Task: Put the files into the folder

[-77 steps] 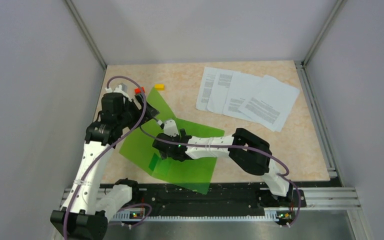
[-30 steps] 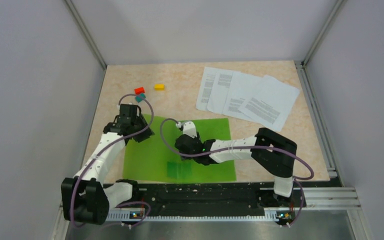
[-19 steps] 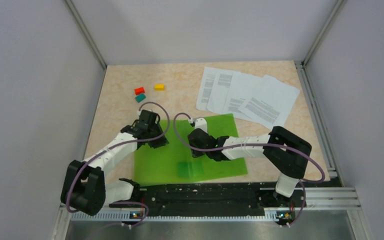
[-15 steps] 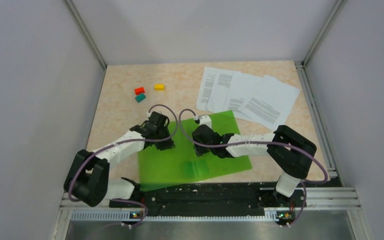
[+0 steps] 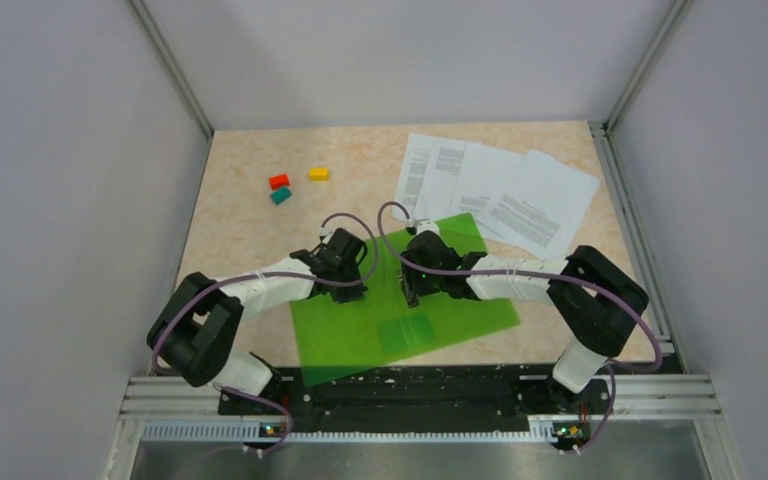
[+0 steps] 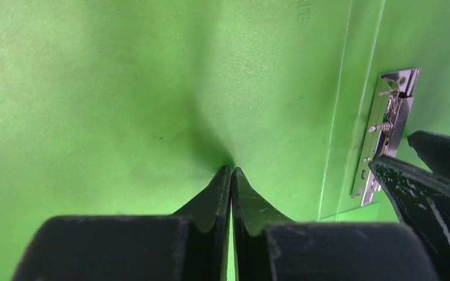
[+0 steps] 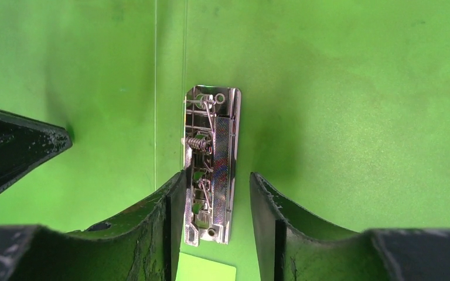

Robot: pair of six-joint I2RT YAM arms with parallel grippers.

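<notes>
Nothing is reading legibly. The files [image 5: 495,195] are showing blocks of black print, too small to make out. Embossed lettering [image 6: 304,10] is sitting on the folder [image 6: 123,88], blurred. Its label [image 7: 206,274] is showing no legible marks.

My tool [image 7: 217,175] straddles the metal clip [image 7: 212,134] on the green folder [image 7: 340,105], jaws apart, one finger each side.
</notes>
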